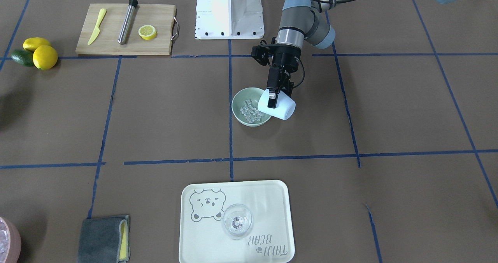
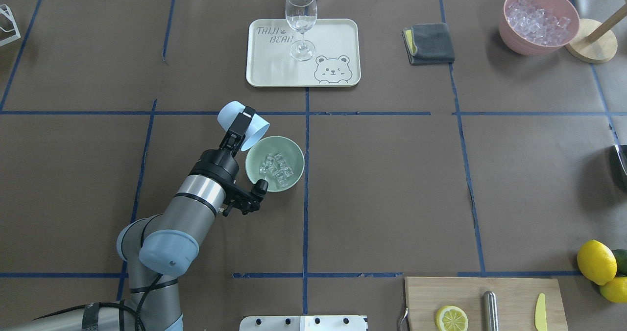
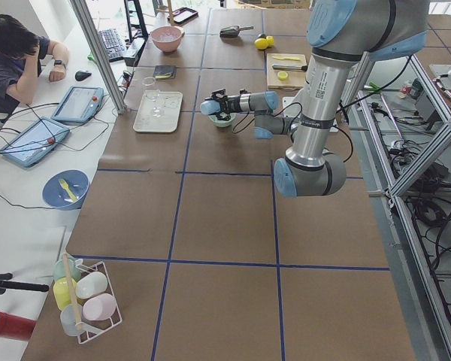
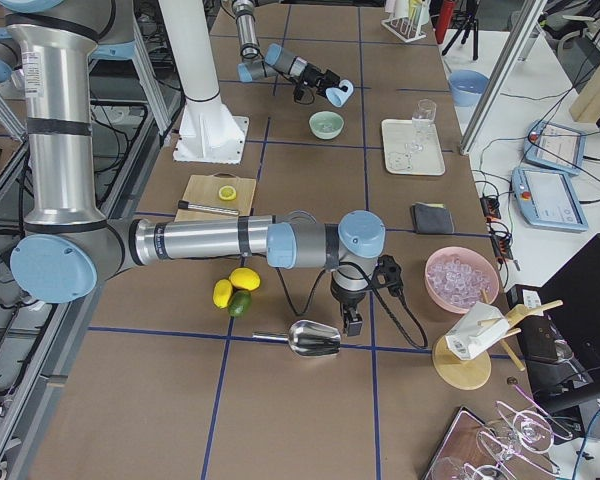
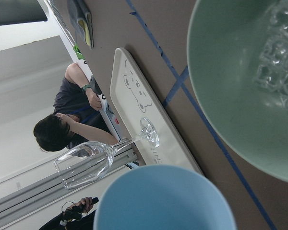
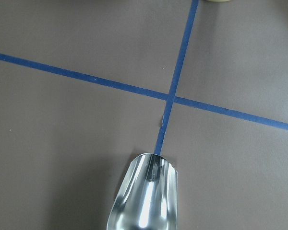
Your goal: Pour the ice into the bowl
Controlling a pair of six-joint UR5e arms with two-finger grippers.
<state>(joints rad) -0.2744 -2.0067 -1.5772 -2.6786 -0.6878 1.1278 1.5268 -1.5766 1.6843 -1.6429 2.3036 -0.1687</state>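
Nearest the front-facing camera, a pale tray (image 1: 272, 193) carries a clear glass (image 1: 237, 221), well out in front of the left hand (image 1: 273, 100). That hand is clamped on a blue cup (image 1: 286, 109), which it holds tilted steeply over the edge of the green bowl (image 1: 237, 104). The bowl stands on the bench (image 1: 155, 119) just beside the hand, and the ice (image 1: 251, 113) lies heaped inside it. A folded grey cloth (image 1: 101, 237) lies far off to the hand's side, near the tray.

From overhead, the cup hangs at the bowl's rim on the side toward the tray, one finger (image 2: 239, 124) lying along its outer wall. The cubes sit in the bowl's middle. A pink bowl (image 2: 524, 48) of more ice stands well apart from the hand, across the bench.

Seen from the left end, the hand, cup and bowl show small and close together.

From the right end, the right hand (image 4: 352, 322) hangs low over the bench just beside a metal scoop (image 4: 315, 340), with lemons (image 4: 244, 278) near. Whether this hand is wide or narrow cannot be told.

On the left wrist view, the bowl fills the upper right with ice inside it, the cup's blue curve lies at the bottom edge, and the glass and tray lie beyond.

On the right wrist view, the scoop lies on the bench below, its tip at a blue tape line (image 6: 173, 96).
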